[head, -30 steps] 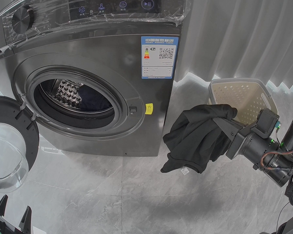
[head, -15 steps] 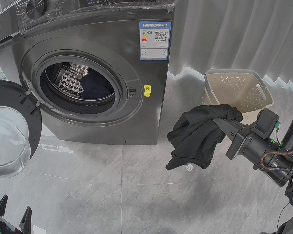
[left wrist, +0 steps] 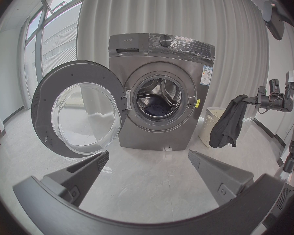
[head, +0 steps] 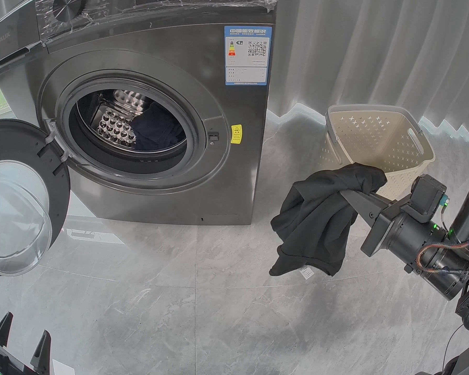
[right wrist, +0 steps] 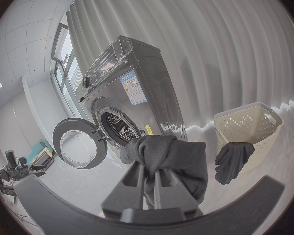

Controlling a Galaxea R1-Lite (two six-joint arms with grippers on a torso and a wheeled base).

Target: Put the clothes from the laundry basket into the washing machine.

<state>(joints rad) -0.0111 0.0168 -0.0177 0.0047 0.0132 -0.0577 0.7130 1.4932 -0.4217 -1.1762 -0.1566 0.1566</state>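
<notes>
My right gripper point(head: 352, 196) is shut on a black garment point(head: 315, 214), which hangs in mid-air above the floor, to the right of the washing machine point(head: 156, 42) and in front of the cream laundry basket point(head: 375, 108). In the right wrist view the cloth point(right wrist: 170, 154) bunches over the closed fingertips point(right wrist: 161, 177). The machine's round door point(head: 15, 204) is swung wide open on the left. Dark clothing point(head: 159, 128) lies inside the drum. My left gripper point(left wrist: 148, 155) hangs open and empty low at the left, facing the machine point(left wrist: 160, 92) from some distance.
The grey tiled floor point(head: 193, 298) between me and the machine is bare. White curtains point(head: 380, 42) hang behind the basket. The open door point(left wrist: 78, 108) juts out to the machine's left.
The head camera has moved, so the machine now sits higher in the picture with more of its drum showing. My right gripper keeps hold of the black garment; its hem has swung slightly.
</notes>
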